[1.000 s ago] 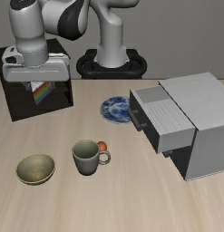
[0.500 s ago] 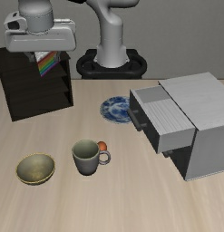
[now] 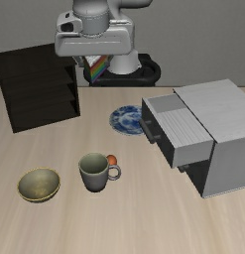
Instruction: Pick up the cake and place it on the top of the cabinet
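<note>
The hand (image 3: 95,58), clamped on the cake (image 3: 98,69), has swung right, away from the black shelf unit (image 3: 35,89) (cake aloft, far side), heading toward the grey cabinet (image 3: 225,114), so the carry looks under way.

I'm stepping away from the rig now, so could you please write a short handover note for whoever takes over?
The gripper is shut on the rainbow cake, held in the air beside the black shelf unit.
The cabinet stands at the exterior view's right, its drawer pulled out.
Done: rainbow cake picked up.
Left: carry it across and set it on the cabinet top.
</note>
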